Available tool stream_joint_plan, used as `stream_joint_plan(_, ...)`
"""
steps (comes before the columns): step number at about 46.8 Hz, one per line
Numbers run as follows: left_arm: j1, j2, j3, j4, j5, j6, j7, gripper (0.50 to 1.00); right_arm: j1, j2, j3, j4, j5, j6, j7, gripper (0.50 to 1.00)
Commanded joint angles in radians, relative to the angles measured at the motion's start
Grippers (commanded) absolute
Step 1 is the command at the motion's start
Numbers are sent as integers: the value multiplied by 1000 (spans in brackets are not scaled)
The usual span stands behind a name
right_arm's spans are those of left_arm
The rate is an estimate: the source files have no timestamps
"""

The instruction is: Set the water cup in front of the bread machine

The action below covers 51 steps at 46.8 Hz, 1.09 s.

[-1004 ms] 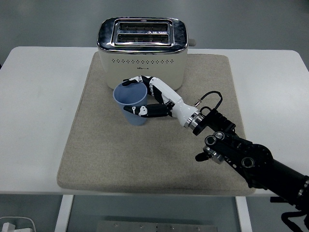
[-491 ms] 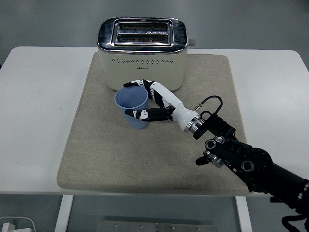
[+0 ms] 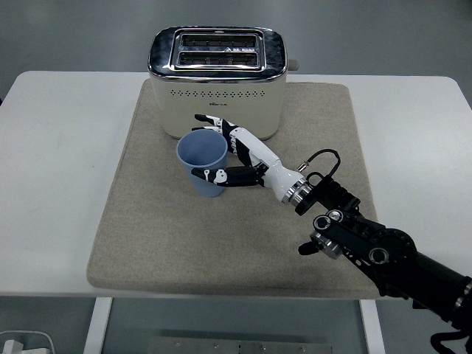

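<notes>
Around the blue water cup (image 3: 202, 161), white fingers (image 3: 210, 175) of the right hand (image 3: 240, 156) open on both sides, releasing it. It stands upright on a beige mat (image 3: 147, 221), just before the cream bread machine (image 3: 217, 80). Beneath lies a white table (image 3: 51, 147), grey floor beyond.

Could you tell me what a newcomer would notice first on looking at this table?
Most likely the cream toaster with its shiny chrome top, standing at the far edge of a beige mat on the white table. Just in front of it stands an upright blue cup, being released on the right by the robot's white right hand, whose black arm comes in from the lower right corner.
</notes>
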Motion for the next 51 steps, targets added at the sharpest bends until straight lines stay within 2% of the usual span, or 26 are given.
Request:
stream_joint_plan(1, 0, 0, 0, 0, 0, 0, 0, 1000, 3, 0, 2, 2, 0, 0, 0, 926)
stream_joint_plan(51, 0, 0, 0, 0, 0, 0, 3, 1000, 29, 0, 20, 7, 7, 5, 0, 926)
